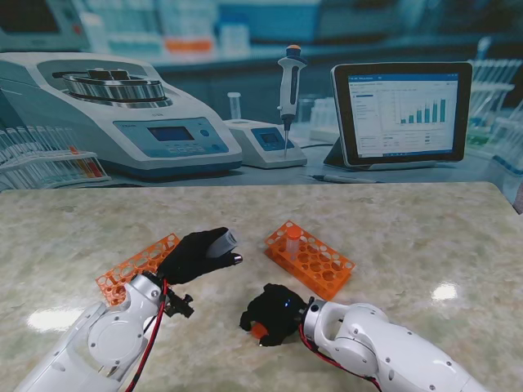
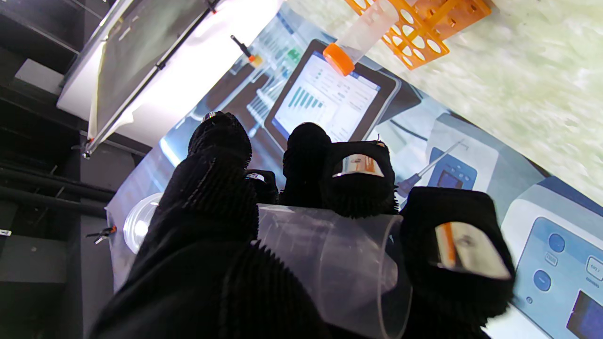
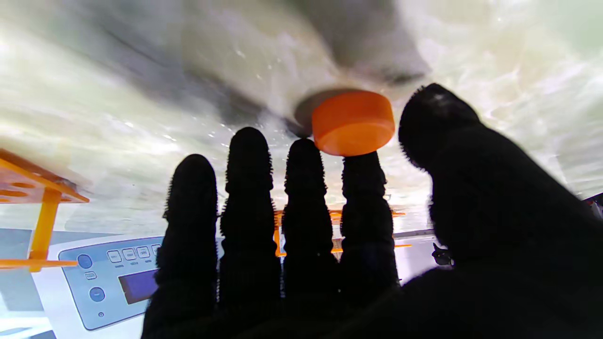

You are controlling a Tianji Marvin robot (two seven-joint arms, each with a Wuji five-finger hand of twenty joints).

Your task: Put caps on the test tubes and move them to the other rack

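My left hand [image 1: 196, 255] is shut on a clear, uncapped test tube [image 1: 223, 242], held off the table; the tube [image 2: 330, 268] lies across the palm under my fingers [image 2: 358, 183]. An orange rack [image 1: 135, 268] lies just behind that hand. A second orange rack [image 1: 312, 261] to the right holds one tube with an orange cap [image 1: 292, 237], also seen in the left wrist view [image 2: 362, 35]. My right hand [image 1: 274, 313] rests palm down over a loose orange cap [image 1: 258, 331]. The cap [image 3: 353, 122] sits on the table between my index fingertip [image 3: 367, 169] and thumb [image 3: 438, 122], not gripped.
The marble table [image 1: 409, 237] ends at a printed lab backdrop [image 1: 245, 98] with a centrifuge, pipette and tablet. The right rack [image 2: 424, 28] stands a little way past my left fingertips. The left rack's holes look empty.
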